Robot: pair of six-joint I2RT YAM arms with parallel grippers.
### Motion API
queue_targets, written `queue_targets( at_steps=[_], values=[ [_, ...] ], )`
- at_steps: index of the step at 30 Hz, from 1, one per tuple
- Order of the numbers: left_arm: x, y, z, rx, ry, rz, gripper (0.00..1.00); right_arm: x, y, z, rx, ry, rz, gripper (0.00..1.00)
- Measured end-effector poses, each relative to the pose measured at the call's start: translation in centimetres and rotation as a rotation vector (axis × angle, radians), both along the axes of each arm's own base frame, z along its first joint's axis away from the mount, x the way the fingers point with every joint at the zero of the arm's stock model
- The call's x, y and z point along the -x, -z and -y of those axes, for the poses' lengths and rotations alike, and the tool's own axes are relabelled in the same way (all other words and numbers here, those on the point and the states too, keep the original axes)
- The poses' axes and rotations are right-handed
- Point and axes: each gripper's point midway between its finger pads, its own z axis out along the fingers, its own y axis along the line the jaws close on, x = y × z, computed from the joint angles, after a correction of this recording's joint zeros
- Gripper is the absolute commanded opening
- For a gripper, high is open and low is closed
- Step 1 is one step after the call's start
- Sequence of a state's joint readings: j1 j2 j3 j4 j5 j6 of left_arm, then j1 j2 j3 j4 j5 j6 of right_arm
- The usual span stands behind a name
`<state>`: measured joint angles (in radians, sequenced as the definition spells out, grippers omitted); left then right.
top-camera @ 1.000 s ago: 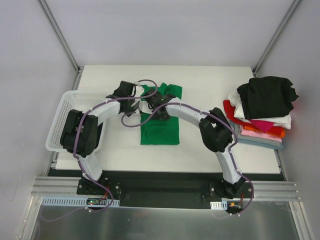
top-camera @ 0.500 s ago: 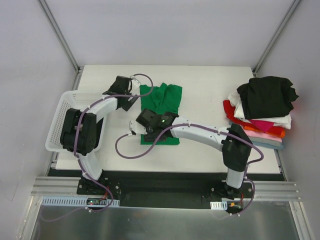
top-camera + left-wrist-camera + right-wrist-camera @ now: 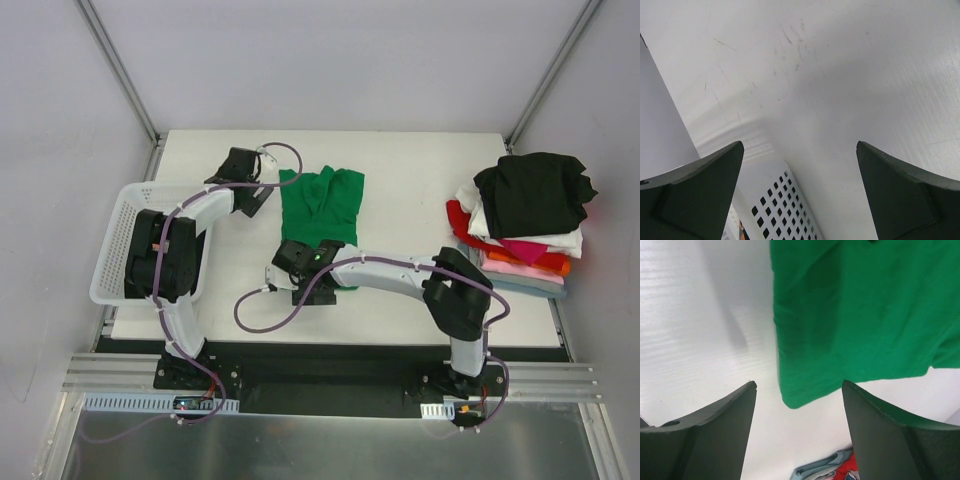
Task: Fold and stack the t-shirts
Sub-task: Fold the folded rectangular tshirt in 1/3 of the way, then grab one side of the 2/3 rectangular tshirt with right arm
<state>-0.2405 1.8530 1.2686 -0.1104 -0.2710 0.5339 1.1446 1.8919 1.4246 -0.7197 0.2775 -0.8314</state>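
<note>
The white bench (image 3: 393, 315) carries a mesh basket (image 3: 118, 240) at its left edge and a pile of t-shirts (image 3: 525, 215), black on top, at its right edge. The green t-shirt (image 3: 320, 200) lies part-folded mid-bench. It is light, limp cloth that will sag, so it is best pinched at a near corner. The right hand (image 3: 798, 390) hangs over that corner, jaws apart and empty. The left hand (image 3: 800, 150) gapes wide, holding nothing, probably just clear of the shirt's left side.

One green t-shirt (image 3: 320, 200), one pile of folded t-shirts (image 3: 525, 225), one white mesh basket (image 3: 112, 240), two robot arms (image 3: 205, 208) (image 3: 390, 268).
</note>
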Motion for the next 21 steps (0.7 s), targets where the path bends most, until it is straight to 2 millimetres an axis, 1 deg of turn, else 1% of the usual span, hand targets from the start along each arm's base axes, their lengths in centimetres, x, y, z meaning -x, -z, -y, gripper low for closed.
queue_targets(
  at_steps=[5, 11, 21],
  values=[
    [-0.1, 0.1, 0.0, 0.001, -0.001, -0.002, 0.96, 0.9, 1.6, -0.7, 0.012, -0.015, -0.037, 0.73],
    [-0.1, 0.2, 0.0, 0.001, -0.001, -0.004, 0.96, 1.1, 2.9, -0.7, 0.026, -0.020, -0.050, 0.73],
    [-0.1, 0.3, 0.1, 0.005, 0.002, -0.006, 0.96, 0.8, 4.0, -0.5, 0.046, -0.020, -0.063, 0.71]
  ],
)
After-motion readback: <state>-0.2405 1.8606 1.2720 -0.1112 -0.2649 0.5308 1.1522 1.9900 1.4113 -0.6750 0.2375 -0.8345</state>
